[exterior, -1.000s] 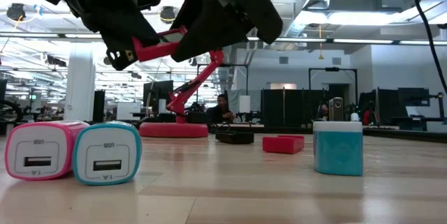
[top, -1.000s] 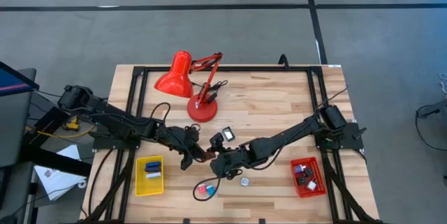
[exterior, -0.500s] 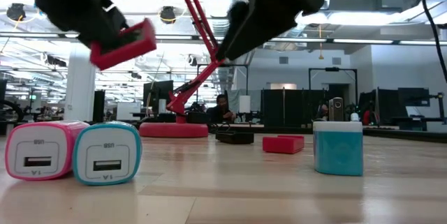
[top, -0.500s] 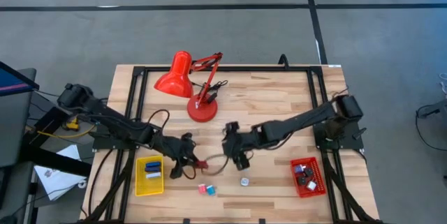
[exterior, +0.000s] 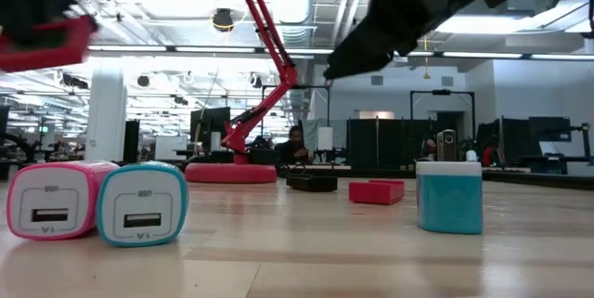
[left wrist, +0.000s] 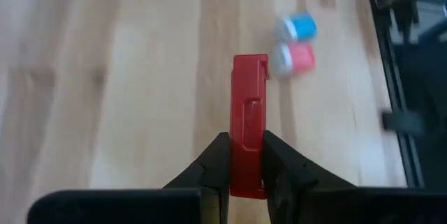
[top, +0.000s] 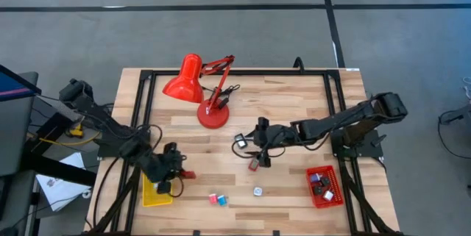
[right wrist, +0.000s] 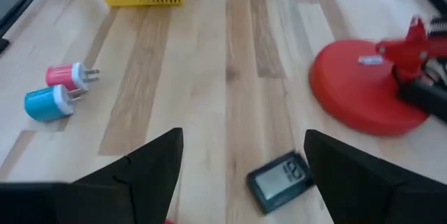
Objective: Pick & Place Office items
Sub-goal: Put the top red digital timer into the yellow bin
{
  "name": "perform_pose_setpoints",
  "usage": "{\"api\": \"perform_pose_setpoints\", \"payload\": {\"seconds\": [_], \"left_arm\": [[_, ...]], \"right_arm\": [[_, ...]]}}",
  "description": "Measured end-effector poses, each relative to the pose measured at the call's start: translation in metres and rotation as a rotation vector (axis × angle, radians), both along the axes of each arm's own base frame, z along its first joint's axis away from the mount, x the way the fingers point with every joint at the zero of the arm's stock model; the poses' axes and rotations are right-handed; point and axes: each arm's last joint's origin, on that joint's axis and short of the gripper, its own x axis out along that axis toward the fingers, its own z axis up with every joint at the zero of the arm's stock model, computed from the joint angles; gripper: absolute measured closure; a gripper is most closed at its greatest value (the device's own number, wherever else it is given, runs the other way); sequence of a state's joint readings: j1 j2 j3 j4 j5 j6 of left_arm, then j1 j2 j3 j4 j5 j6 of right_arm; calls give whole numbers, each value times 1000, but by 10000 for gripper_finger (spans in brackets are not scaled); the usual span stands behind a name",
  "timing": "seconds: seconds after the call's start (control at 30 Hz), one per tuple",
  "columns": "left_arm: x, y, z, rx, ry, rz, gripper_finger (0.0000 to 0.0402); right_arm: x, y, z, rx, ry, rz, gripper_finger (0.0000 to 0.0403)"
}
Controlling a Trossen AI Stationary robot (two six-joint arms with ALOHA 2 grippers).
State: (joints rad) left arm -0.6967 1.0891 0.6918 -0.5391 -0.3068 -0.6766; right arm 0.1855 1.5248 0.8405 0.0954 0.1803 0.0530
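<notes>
The red block (left wrist: 248, 123), flat and oblong, sits clamped in the left gripper (left wrist: 241, 160); right gripper (right wrist: 241, 155) gapes empty.

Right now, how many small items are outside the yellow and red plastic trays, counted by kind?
Plastic USB chargers (pink, teal, blue-and-white): 3
Flat red plastic blocks (one lying free, one held by the left gripper): 2
Black device with a small display: 1
Total: 6

Two trays (top: 156, 194) – perhaps seven items (top: 216, 200) (one lamp (top: 199, 89)).
</notes>
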Motion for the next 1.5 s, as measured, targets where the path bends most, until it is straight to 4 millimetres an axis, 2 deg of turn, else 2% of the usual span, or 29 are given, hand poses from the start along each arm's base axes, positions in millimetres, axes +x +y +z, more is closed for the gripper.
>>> {"api": "perform_pose_setpoints", "payload": {"seconds": [0.2, 0.3, 0.5, 0.63, 0.93, 1.37, 1.5], "left_arm": [[-27, -26, -1, -107, 54, -30, 353], [-42, -33, -4, -122, 106, -5, 353], [-71, -43, -10, -167, 210, 76, 353], [-83, -53, -16, -158, 192, 83, 353], [-84, -62, -42, 26, 229, 97, 352], [-79, -74, -65, 93, 257, 117, 341], [-78, -76, -65, 72, 247, 116, 340]], "right_arm": [[-2, -2, -12, 72, 30, -60, 111], [0, -2, -16, 80, 30, -66, 111], [2, -4, -14, 99, 3, -82, 111], [4, -8, -12, 111, -21, -100, 111], [6, -18, -11, 162, -43, -163, 111], [7, -18, -10, 164, -57, -159, 111], [7, -18, -10, 162, -58, -157, 111]]}}
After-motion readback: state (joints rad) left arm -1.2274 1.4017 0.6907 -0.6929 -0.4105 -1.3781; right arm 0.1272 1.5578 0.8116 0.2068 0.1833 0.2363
